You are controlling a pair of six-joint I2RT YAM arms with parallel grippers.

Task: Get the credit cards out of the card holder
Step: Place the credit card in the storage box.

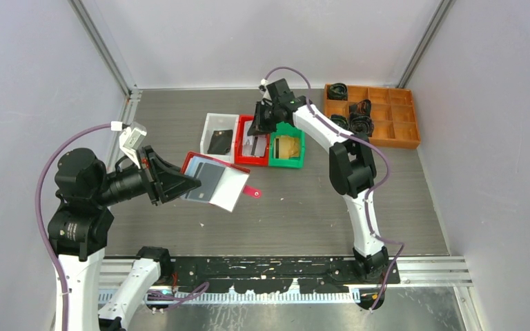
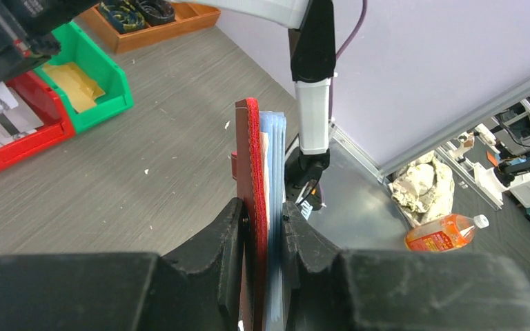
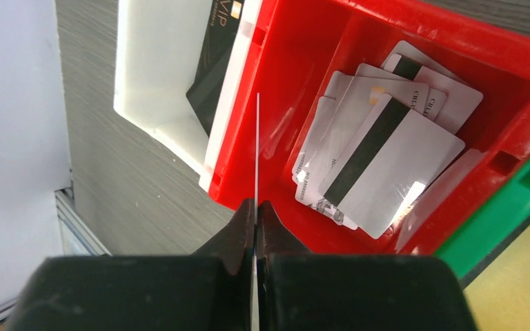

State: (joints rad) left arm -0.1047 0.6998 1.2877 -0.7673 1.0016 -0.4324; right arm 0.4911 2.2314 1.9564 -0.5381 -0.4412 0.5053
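Note:
The red card holder [image 1: 215,181] hangs open above the table, its pale sleeves up with a dark credit card [image 1: 210,178] in one of them. My left gripper [image 1: 190,183] is shut on its left edge. The left wrist view has the card holder [image 2: 251,165] edge-on between the jaws of that gripper [image 2: 262,215]. My right gripper [image 1: 257,129] hovers over the red bin [image 1: 250,163], shut on a thin white credit card [image 3: 257,152] seen edge-on. Several white credit cards [image 3: 379,158] lie in the red bin [image 3: 303,55]. A black card [image 3: 210,65] lies in the white bin [image 3: 152,69].
A white bin [image 1: 210,121], the red bin and a green bin [image 1: 286,164] holding a gold card stand side by side at the table's middle back. An orange compartment tray [image 1: 373,114] with black parts sits at the back right. The holder's red snap tab [image 1: 252,192] hangs down at the right.

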